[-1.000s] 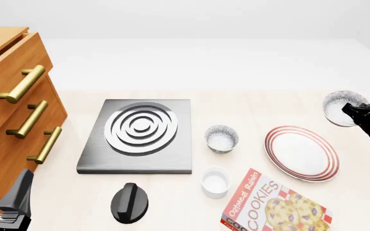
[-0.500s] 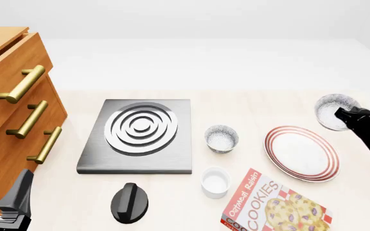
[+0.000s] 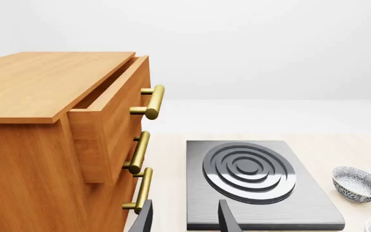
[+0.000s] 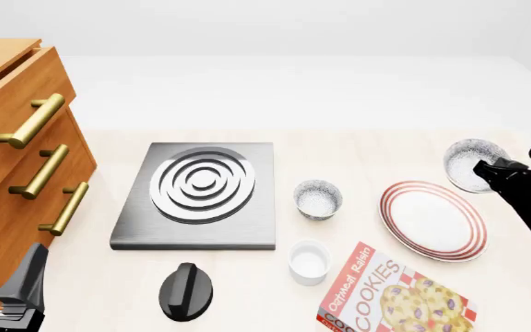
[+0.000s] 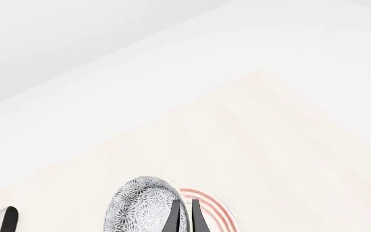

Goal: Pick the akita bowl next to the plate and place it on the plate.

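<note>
An akita bowl (image 4: 469, 162), speckled grey-black outside and white inside, hangs tilted above the table just beyond the far right rim of the plate (image 4: 431, 220). My right gripper (image 4: 488, 171) is shut on the bowl's rim. The right wrist view shows the bowl (image 5: 145, 207) pinched between the fingers (image 5: 175, 218), with the red-ringed plate (image 5: 212, 210) beneath and behind it. A second identical bowl (image 4: 318, 198) stands on the table left of the plate. My left gripper (image 4: 3, 270) rests open at the near left, holding nothing, far from both bowls.
A wooden drawer cabinet (image 4: 16, 152) with brass handles fills the left side. A grey stove plate (image 4: 201, 190) lies at centre, a black knob (image 4: 186, 290) in front of it. A small white cup (image 4: 309, 261) and a cookies box (image 4: 395, 297) sit near the plate's front.
My right gripper has carried the bowl leftward and a little nearer, closer to the plate. The left arm and the other objects have not moved.
</note>
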Controlling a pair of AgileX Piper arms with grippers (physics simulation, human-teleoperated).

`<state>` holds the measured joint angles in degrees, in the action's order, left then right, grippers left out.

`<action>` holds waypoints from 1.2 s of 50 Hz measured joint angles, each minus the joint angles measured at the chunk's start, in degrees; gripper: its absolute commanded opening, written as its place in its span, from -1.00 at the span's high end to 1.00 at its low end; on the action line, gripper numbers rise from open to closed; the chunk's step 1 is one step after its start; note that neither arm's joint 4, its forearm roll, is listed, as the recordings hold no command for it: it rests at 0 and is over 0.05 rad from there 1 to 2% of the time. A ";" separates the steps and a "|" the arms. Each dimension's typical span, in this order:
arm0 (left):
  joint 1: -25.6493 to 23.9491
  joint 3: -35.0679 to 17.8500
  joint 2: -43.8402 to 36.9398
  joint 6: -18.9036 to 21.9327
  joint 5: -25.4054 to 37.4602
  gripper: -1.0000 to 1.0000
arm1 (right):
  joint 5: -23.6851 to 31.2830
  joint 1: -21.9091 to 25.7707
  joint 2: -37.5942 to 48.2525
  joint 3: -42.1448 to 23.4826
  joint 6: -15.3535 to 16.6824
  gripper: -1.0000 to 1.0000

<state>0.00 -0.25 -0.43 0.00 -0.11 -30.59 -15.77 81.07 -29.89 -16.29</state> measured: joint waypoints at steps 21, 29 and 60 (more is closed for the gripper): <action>0.00 0.00 0.00 0.00 0.00 -1.00 | -1.02 1.73 -0.78 2.23 -0.64 1.00; 0.00 0.00 0.00 0.00 0.00 -1.00 | -1.72 2.00 -0.20 2.78 -0.63 1.00; 0.00 0.00 0.00 0.00 0.00 -1.00 | -4.79 3.38 2.47 5.55 -0.38 1.00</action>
<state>0.00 -0.25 -0.43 0.00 -0.11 -35.38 -12.39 83.54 -24.34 -16.67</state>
